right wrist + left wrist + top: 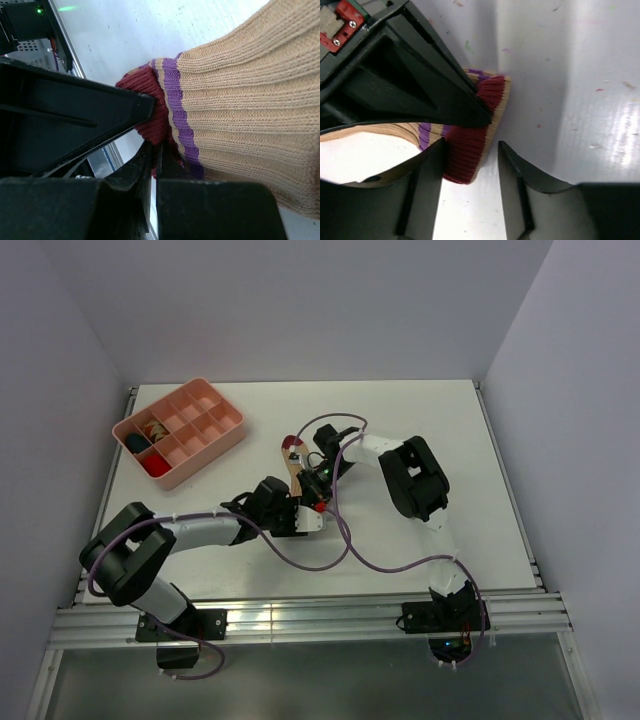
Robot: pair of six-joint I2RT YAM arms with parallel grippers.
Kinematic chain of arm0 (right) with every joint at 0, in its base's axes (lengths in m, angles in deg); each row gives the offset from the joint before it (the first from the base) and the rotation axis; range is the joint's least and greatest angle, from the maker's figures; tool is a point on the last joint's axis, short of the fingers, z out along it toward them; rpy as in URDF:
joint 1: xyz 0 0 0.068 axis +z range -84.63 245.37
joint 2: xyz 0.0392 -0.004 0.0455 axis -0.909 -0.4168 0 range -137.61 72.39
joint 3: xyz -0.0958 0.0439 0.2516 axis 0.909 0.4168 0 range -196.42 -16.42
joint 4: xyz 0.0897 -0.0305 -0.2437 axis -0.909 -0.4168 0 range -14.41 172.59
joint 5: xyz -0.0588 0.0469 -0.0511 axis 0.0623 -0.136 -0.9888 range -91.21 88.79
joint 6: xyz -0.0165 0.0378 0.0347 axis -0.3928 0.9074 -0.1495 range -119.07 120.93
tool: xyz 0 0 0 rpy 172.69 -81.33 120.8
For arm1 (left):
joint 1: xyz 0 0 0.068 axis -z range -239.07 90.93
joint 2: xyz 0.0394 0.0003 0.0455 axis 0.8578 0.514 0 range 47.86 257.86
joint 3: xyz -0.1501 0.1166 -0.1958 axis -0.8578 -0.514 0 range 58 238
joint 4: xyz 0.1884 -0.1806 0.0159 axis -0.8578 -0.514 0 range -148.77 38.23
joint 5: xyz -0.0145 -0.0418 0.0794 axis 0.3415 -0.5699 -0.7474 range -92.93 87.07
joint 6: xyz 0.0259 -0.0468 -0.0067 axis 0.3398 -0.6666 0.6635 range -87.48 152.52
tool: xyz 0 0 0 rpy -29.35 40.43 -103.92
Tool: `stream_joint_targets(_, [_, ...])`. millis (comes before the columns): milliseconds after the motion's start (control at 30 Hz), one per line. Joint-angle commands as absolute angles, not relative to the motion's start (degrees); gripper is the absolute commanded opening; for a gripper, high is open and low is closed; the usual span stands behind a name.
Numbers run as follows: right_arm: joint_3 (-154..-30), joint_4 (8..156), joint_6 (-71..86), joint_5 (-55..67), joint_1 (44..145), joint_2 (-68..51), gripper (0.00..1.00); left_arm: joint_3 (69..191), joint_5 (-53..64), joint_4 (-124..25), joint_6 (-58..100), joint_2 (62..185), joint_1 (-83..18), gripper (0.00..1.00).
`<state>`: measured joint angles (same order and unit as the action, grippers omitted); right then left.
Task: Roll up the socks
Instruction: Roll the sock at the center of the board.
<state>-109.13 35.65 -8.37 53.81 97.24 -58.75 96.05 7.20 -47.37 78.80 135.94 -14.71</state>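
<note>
The tan sock (293, 462) lies flat and stretched out. It is ribbed, with a purple stripe next to its dark red cuff and a reddish toe at the far end. The cuff is pinched in the right gripper (152, 145) and reaches between the spread fingers of the left gripper (471, 142). The argyle sock (155, 426) shows only as a small brown-patterned lump, well apart to the left of both.

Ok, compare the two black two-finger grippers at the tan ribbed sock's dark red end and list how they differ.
The right gripper is shut on the tan ribbed sock, pinching its dark red end; the left gripper is open and grips nothing. The right gripper's fingers nearly meet; the left gripper's stand apart, the red end partly in their gap. Both sit at that end.
</note>
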Motion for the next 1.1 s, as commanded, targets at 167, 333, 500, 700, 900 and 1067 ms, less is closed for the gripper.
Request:
stream_joint_targets(167, [-106.51,36.01,-10.32,46.25,97.27,-58.14,0.0,99.05,5.24,-51.68,80.07,139.18,-14.42,0.18])
stream_joint_targets(333, [-104.58,39.25,-9.18,45.55,97.27,-55.06,0.0,101.41,7.08,-55.98,79.45,139.97,-14.42,0.01])
stream_joint_targets(500, [-100.28,47.49,-4.28,45.19,96.48,-47.51,0.17,108.78,10.24,-65.89,76.64,142.51,-15.2,0.01])
stream_joint_targets(700, [-91.85,61.3,6.98,39.58,92.53,-36.44,0.37,115.29,15.34,-74.17,74.53,146.64,-17.22,0.01])
stream_joint_targets(900, [-78.93,75.28,21.39,25.17,84.19,-20.89,0.41,123.2,22.98,-83.05,72.16,151.74,-20.74,0.01])
stream_joint_targets(1067, [-68.3,81.79,24.76,16.03,78.82,-5.53,0.46,129.8,28.61,-92.08,69.08,156.66,-22.94,0.01])
